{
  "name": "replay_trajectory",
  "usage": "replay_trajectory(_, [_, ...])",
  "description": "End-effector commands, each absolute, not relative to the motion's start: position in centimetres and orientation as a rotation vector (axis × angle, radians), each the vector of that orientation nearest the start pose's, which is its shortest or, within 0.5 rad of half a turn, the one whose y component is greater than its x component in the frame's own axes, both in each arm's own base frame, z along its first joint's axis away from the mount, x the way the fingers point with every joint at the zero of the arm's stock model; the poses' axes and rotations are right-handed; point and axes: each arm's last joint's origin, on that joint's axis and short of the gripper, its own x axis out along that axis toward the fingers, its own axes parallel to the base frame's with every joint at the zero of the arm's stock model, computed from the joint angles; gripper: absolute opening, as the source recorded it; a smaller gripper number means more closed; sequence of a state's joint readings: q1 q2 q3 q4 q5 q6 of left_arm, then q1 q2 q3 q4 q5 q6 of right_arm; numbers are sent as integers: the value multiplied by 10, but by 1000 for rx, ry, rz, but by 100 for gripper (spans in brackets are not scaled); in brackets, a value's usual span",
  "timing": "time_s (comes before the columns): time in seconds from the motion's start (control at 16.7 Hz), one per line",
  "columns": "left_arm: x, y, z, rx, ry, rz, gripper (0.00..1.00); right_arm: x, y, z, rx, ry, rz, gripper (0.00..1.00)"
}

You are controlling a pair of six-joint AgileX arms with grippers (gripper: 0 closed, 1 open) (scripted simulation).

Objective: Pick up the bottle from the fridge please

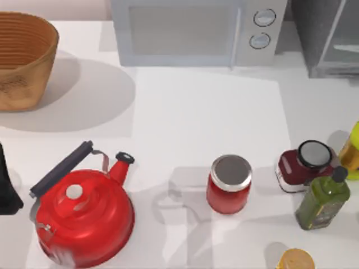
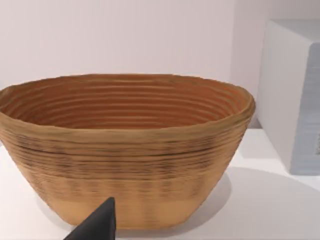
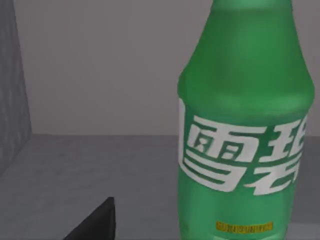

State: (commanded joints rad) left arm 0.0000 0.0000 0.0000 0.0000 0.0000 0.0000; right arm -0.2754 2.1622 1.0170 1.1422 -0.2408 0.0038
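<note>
Bright green plastic bottle (image 3: 245,120) with white lettering, upright on dark grey fridge (image 3: 90,170) floor; right gripper finger (image 3: 97,222) near, grip state unclear.

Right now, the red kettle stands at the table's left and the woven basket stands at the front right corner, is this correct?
Not quite. The red kettle does stand at the left, but the woven basket is at the back left corner, beside the microwave, as the top view shows.
</note>
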Motion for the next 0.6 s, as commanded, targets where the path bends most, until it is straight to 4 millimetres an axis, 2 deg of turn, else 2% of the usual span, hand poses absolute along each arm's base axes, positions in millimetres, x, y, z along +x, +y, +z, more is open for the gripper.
replay_trajectory(0.3, [106,-1,160,0,0,0,100,416,-106,119,-8,8,-11,100])
replay_trajectory(0.6, [106,-1,160,0,0,0,100,456,-107,120,-10,-1,-10,100])
